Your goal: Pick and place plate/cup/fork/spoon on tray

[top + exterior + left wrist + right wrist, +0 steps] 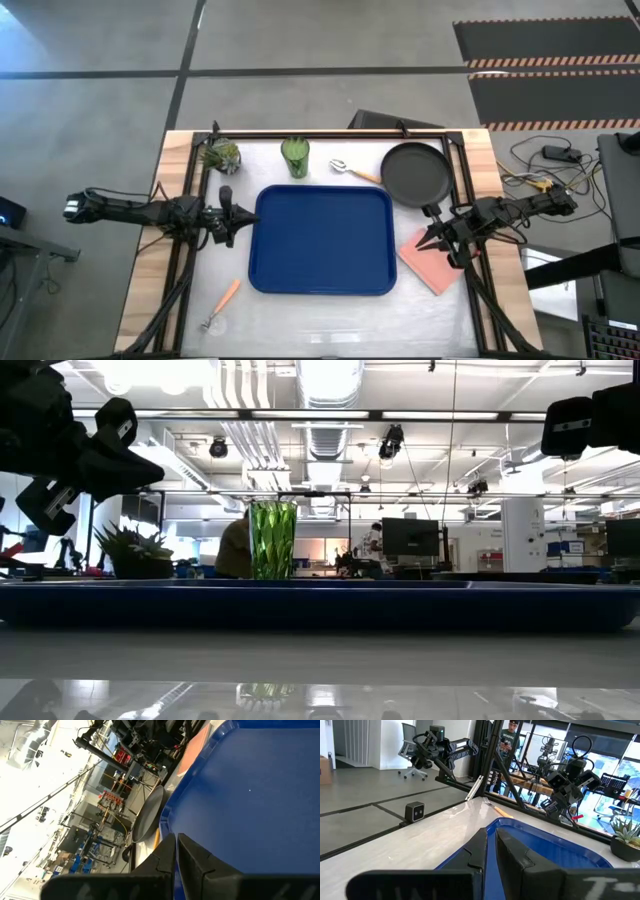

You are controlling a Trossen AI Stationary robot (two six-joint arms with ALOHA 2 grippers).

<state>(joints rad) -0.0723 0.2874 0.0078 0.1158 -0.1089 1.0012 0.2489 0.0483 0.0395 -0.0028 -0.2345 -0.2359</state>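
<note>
In the high view the fork [222,302] lies at lower left, on the bare table below and left of the tray [322,240]. Its long axis runs diagonally: orange handle toward the upper right, tines toward the lower left. The left gripper [226,214] hovers just off the tray's left edge, above the fork in the frame, so the fork lies down-frame from its fingers and this arm is clearly the nearer one. Its fingers are pressed together, with only a thin slit between them in the left wrist view [176,851].

The right gripper [443,242] sits at the tray's right edge, over the upper corner of the pink pad [432,262]. Its fingers are likewise nearly closed, seen in the right wrist view [491,845]. The plate [415,172] lies just up-frame from it, beside the tray's upper right corner, so this arm is nearer the plate.

Farther up, the spoon [354,171] lies between cup and plate, bowl toward the left, handle pointing right and slightly down. The cup [295,157] stands upright above the tray's top edge, with the plant [221,155] to its left. Nothing is on the tray yet.
</note>
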